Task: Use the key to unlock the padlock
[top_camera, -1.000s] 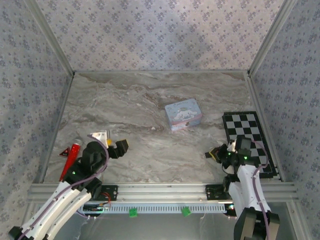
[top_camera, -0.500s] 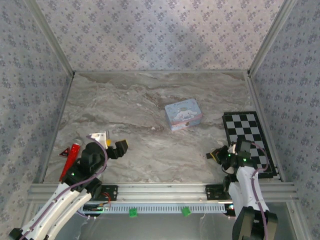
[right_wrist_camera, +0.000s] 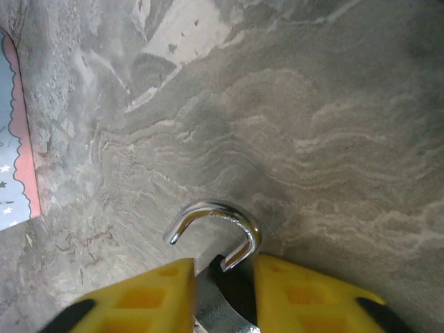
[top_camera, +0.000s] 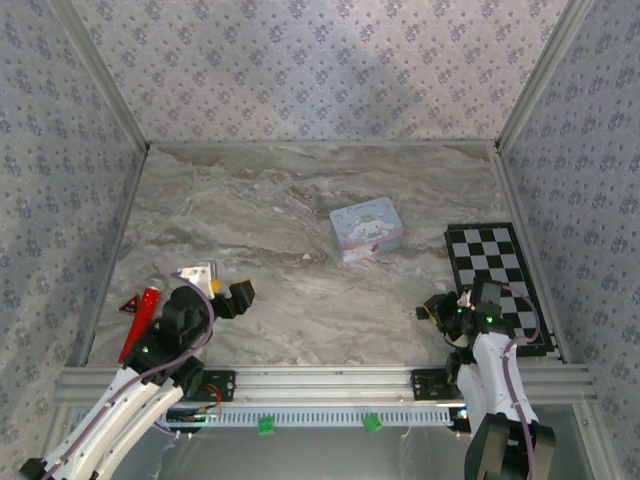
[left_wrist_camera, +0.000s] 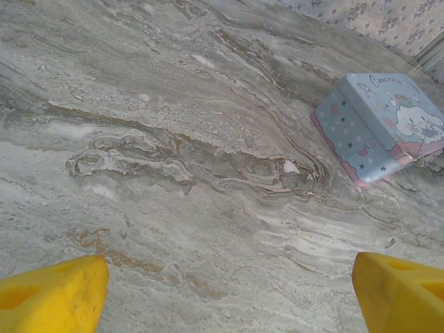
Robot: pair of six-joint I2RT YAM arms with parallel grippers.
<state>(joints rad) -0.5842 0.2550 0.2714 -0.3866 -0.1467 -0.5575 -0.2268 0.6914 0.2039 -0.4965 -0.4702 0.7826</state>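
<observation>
My right gripper (right_wrist_camera: 220,277) is opening around the silver padlock (right_wrist_camera: 223,311), whose body sits between the yellow fingers (right_wrist_camera: 152,295). Its chrome shackle (right_wrist_camera: 220,216) sticks out in front, one end free of the body and swung open, just above the marble. In the top view the right gripper (top_camera: 432,308) hovers near the front right, beside the checkerboard. My left gripper (left_wrist_camera: 229,295) is open, its yellow fingertips (left_wrist_camera: 52,295) far apart over bare marble; from above the left gripper (top_camera: 222,285) is at the front left. No key is visible.
A light-blue cartoon tin (top_camera: 367,229) lies right of centre and is also in the left wrist view as the tin (left_wrist_camera: 380,125). A black-and-white checkerboard (top_camera: 492,262) lies along the right wall. A red tool (top_camera: 140,318) rests by the left wall. Patterned walls enclose the marble table (top_camera: 290,210).
My right gripper has edged slightly right with the padlock. The left arm has barely shifted.
</observation>
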